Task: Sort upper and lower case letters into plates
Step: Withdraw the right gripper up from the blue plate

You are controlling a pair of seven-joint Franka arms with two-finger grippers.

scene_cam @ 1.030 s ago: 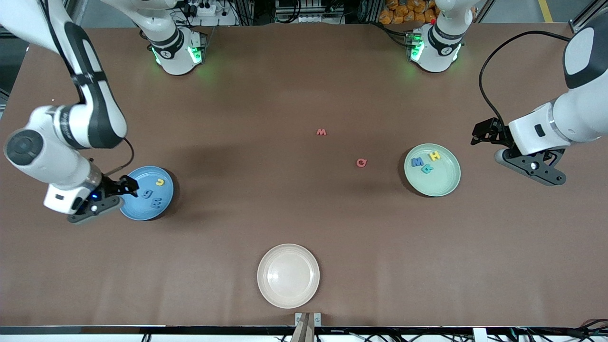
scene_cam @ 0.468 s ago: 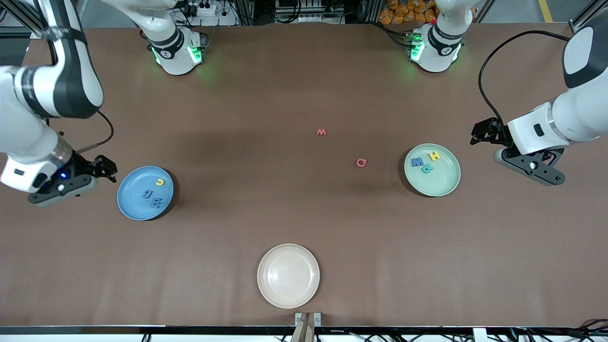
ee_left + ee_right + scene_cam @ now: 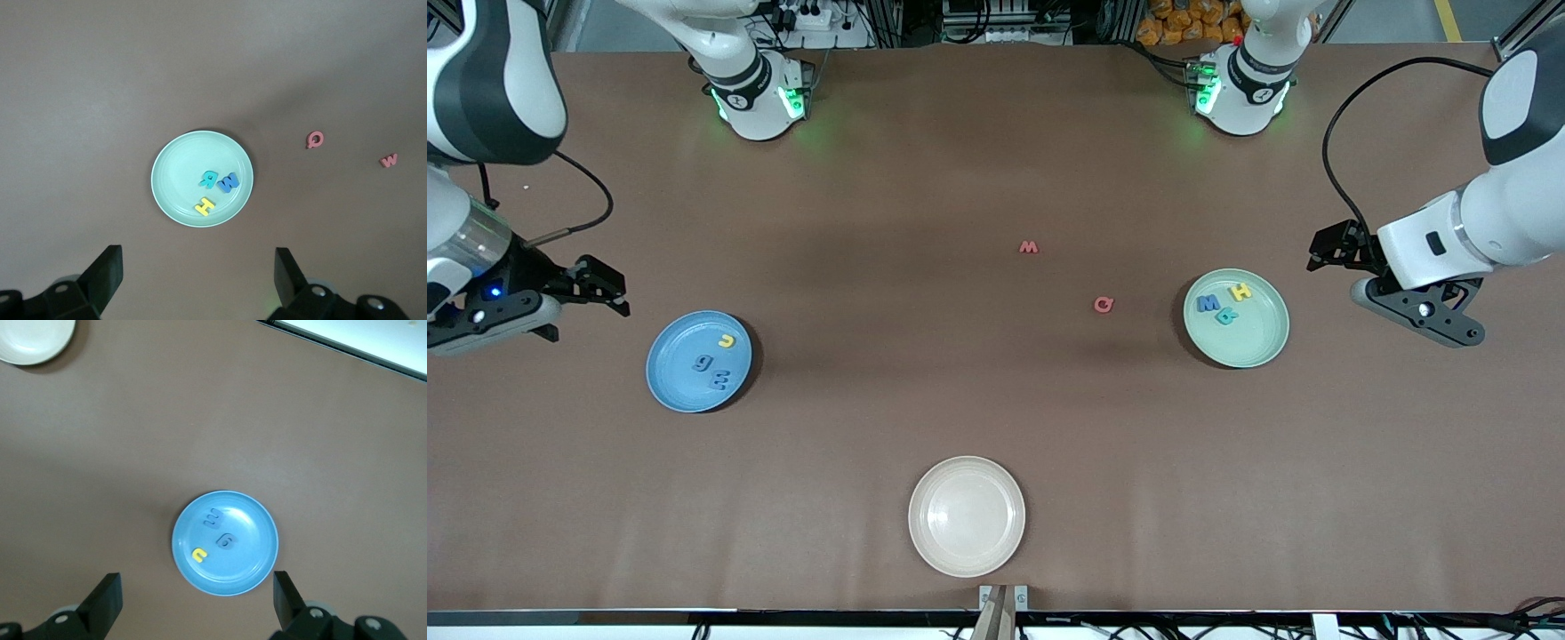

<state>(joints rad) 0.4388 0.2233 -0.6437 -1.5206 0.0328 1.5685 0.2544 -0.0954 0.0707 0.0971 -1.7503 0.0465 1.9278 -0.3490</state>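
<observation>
The blue plate (image 3: 676,373) holds a yellow letter (image 3: 727,340) and two blue letters (image 3: 703,362). The mint green plate (image 3: 1249,338) holds a blue letter (image 3: 1208,303), a teal letter (image 3: 1226,315) and a yellow H (image 3: 1240,291). A red w (image 3: 1029,247) and a red Q (image 3: 1104,304) lie loose on the table, toward the mint plate. My right gripper (image 3: 605,286) is open and empty, beside the blue plate (image 3: 250,553) toward the right arm's end. My left gripper (image 3: 1325,249) is open and empty, beside the mint plate (image 3: 177,173) toward the left arm's end.
A cream-white plate (image 3: 967,516) sits empty near the table's front edge and shows in the right wrist view (image 3: 33,337). The table's front edge (image 3: 347,340) shows there too. The two arm bases stand along the table's back.
My right gripper has moved off the blue plate's rim and out toward the right arm's end of the table. The left arm has not moved.
</observation>
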